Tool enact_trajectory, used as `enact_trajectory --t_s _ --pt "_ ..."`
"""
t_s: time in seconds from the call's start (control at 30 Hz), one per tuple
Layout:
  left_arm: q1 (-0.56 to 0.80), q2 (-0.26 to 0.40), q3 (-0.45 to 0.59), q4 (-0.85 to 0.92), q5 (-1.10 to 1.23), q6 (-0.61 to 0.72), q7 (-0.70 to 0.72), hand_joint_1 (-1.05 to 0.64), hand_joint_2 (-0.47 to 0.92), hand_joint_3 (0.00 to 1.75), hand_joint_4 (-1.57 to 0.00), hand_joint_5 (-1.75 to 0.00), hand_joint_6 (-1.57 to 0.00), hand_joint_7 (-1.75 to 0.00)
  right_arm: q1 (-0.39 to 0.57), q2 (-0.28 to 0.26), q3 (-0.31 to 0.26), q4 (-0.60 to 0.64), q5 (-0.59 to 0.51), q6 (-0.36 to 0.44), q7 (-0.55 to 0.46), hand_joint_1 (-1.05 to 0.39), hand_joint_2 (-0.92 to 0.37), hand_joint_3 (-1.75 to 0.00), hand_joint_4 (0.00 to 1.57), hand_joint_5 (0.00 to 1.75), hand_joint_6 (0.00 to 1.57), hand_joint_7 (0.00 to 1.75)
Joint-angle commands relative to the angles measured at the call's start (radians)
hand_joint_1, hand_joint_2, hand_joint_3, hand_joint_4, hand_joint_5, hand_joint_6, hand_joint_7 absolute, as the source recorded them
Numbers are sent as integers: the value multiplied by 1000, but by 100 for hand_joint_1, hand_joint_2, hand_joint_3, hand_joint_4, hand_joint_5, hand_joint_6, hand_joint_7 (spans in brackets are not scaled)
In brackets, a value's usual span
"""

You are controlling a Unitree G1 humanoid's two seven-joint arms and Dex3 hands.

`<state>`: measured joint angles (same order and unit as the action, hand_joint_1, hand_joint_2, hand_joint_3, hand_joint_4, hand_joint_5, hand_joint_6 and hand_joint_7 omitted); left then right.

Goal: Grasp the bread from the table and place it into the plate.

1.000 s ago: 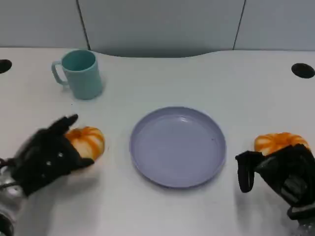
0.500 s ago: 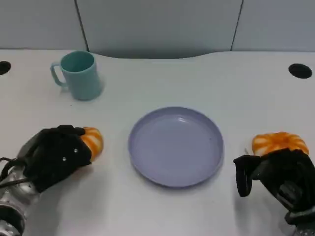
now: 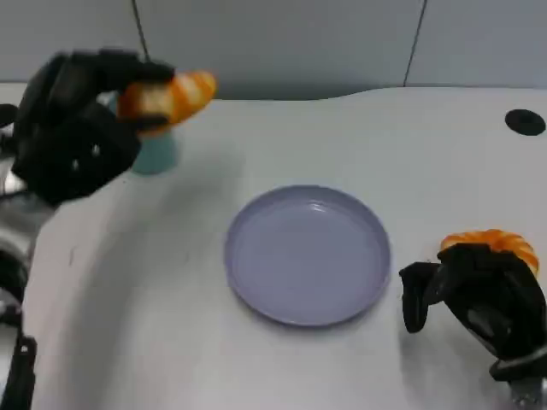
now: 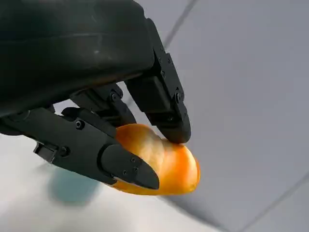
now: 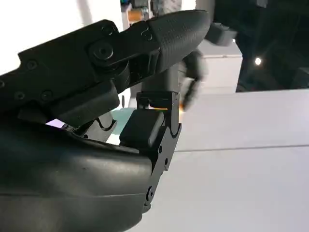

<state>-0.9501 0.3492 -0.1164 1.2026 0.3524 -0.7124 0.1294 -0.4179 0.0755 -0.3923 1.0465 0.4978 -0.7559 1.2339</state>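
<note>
My left hand [image 3: 73, 128] is raised high at the far left and grips an orange bread roll [image 3: 168, 96], whose end sticks out toward the plate. In the left wrist view the fingers [image 4: 120, 164] clamp the bread roll [image 4: 166, 164] from both sides in mid-air. The purple plate [image 3: 308, 254] lies bare at the table's middle. A second orange bread roll [image 3: 491, 243] lies on the table at the right, and my right hand [image 3: 483, 299] sits just in front of it, fingers closed [image 5: 149, 130] and holding nothing.
A teal cup [image 3: 156, 154] stands at the back left, mostly hidden behind my raised left hand. A black round hole [image 3: 524, 122] marks the table's far right. A grey wall panel runs behind the table.
My left hand closed around the bread on the table at the left and lifted it high, up in front of the cup. The right hand has hardly moved.
</note>
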Motion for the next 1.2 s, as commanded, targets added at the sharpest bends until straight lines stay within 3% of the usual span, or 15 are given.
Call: enact_trajectory --t_s 0.03,0.13,0.2,0.27,0.4,0.5,0.77,0.9,1.07,1.13,1.2 --pt "9 -9 -8 11 -5 -12 -20 -16 81 0 -118 -35 -119 -10 -8 -7 0 8 3 -16 -19 -44 -92 -12 98 155 99 99" --pt "5 -13 -16 8 4 -17 -17 -18 81 0 -118 -35 -119 -9 -8 -12 9 7 -6 -20 -23 -45 -92 -13 98 153 99 97" --pt "45 -105 -92 -7 42 -36 -89 -20 81 0 -116 -39 -120 -8 -7 -6 22 -11 -8 -9 -19 -46 -92 -12 98 150 99 92" --pt "75 -150 -133 -7 48 -53 -149 -20 80 0 -114 -44 -120 -7 3 5 29 -28 -4 -3 -30 -46 -92 -12 97 148 99 89" --pt "115 -163 -146 2 18 -42 -291 -22 80 0 -95 -41 -110 -1 39 39 39 -75 -4 -3 -88 -43 -92 -5 100 145 105 81" --pt "143 -161 -148 -8 15 -41 -346 -28 80 0 -78 -32 -97 0 60 53 60 -109 -22 -7 -140 -44 -92 -6 102 147 104 91" --pt "172 -173 -146 -15 -10 -45 -383 -29 82 0 -72 -29 -94 0 88 54 106 -151 -38 41 -206 -49 -91 -2 101 155 109 91" --pt "175 -165 -153 -23 2 -48 -370 -35 81 0 -63 -26 -93 0 109 44 136 -188 -86 8 -258 -53 -92 -7 99 158 106 103" --pt "176 -154 -149 -44 -5 -17 -385 -62 84 1 -30 -23 -61 0 101 42 136 -177 -52 20 -226 -50 -92 -6 99 156 104 101" --pt "176 -147 -150 -56 -7 -16 -395 -78 90 3 -10 -23 -39 0 102 39 140 -179 -60 20 -235 -49 -92 -5 99 158 105 101" --pt "174 -140 -149 -68 -6 -13 -401 -88 92 12 -3 -12 -24 -1 104 37 141 -179 -69 14 -250 -52 -92 -5 99 159 105 101"
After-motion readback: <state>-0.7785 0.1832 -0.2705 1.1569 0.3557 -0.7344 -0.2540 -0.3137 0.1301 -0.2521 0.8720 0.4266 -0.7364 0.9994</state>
